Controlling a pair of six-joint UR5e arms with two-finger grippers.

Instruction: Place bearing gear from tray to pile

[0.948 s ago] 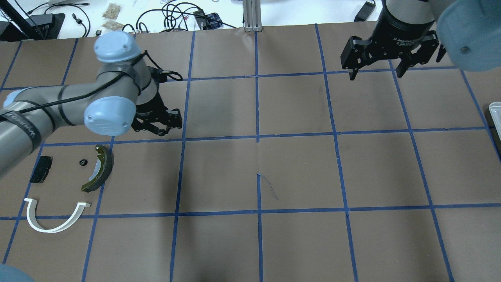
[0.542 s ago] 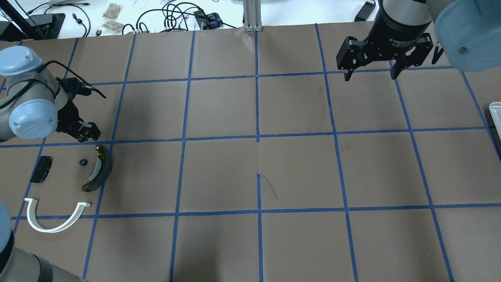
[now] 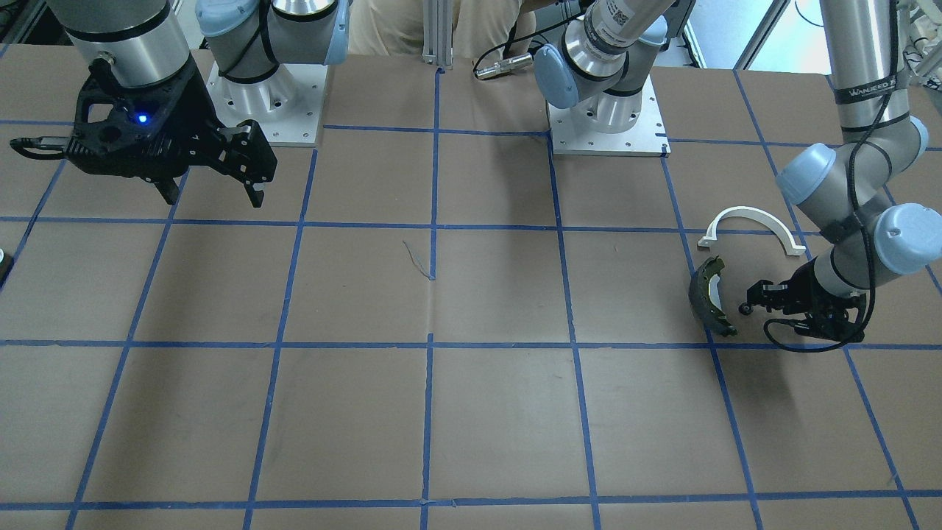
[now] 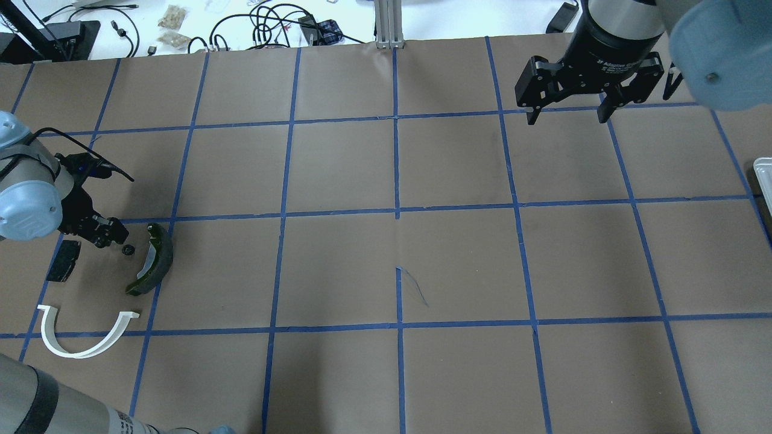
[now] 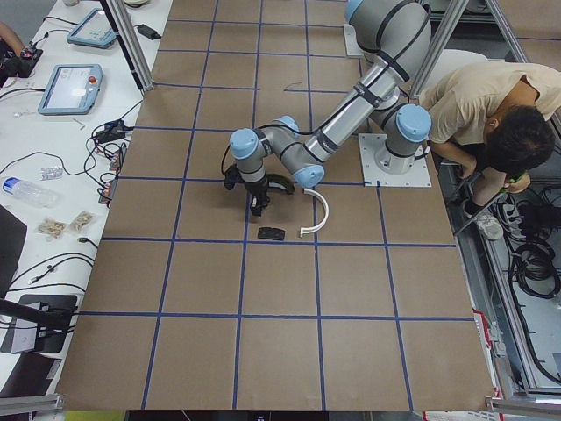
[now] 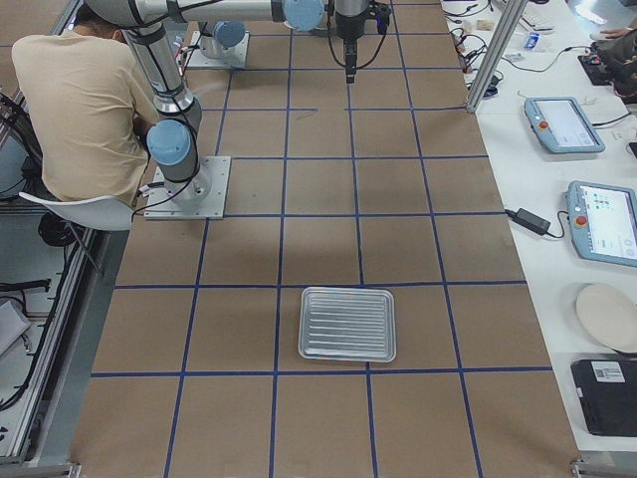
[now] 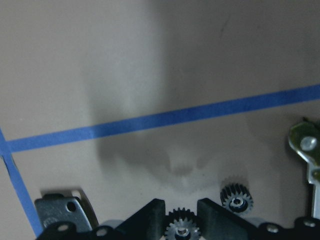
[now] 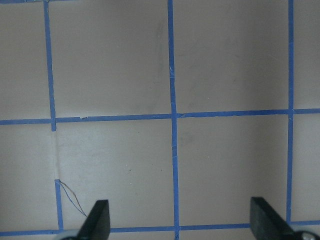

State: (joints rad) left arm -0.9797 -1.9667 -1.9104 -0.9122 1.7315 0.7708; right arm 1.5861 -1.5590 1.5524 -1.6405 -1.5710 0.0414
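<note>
My left gripper (image 4: 107,234) is opening around a small black bearing gear (image 7: 182,227), low over the pile at the table's left. A second bearing gear (image 7: 236,198) lies on the paper just beside it and also shows in the overhead view (image 4: 128,249). The pile holds the dark brake shoe with olive rim (image 4: 154,259), the black pad (image 4: 63,260) and the white half-ring arch (image 4: 84,337). My right gripper (image 4: 564,105) is open and empty, high over the far right. The metal tray (image 6: 348,324) stands empty at the right end.
The table is brown paper with a blue tape grid (image 4: 397,211). Cables and boxes lie beyond its far edge (image 4: 265,27). An operator (image 5: 491,114) sits by the robot's base. The tray's corner shows at the overhead view's right edge (image 4: 763,175).
My left arm has swung left and drawn back, bringing its gripper down beside the gear and brake shoe in the pile. My right gripper has drifted slightly left.
</note>
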